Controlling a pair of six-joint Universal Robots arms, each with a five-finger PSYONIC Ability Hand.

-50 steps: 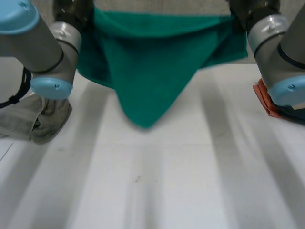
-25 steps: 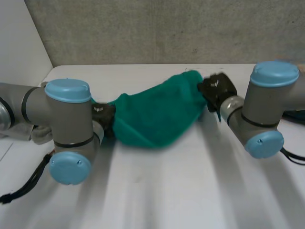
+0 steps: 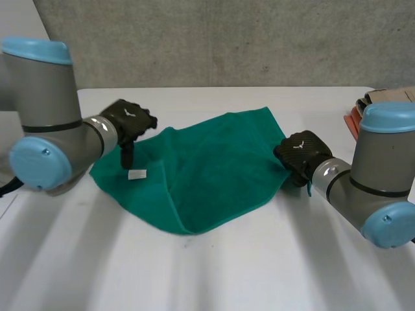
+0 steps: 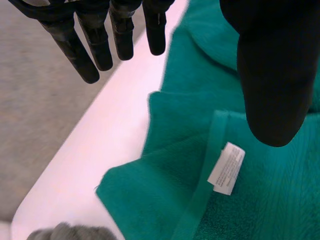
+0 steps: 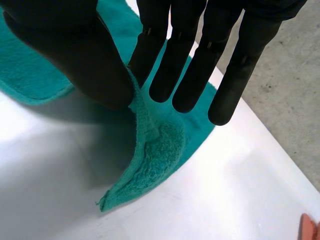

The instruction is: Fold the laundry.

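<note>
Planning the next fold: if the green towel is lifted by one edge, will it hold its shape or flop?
Probably floppy: the green towel lies in soft creases, and the edge pinched by the right hand curls and sags. Its looped terry surface looks grippy, so slipping seems unlikely.

Grey left arm and right arm carry round light-blue caps; black left hand and right hand each show 1 white mark

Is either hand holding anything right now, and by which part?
The right hand pinches the green terry towel by its edge near a corner, between thumb and fingers. The left hand is open, holding nothing.
</note>
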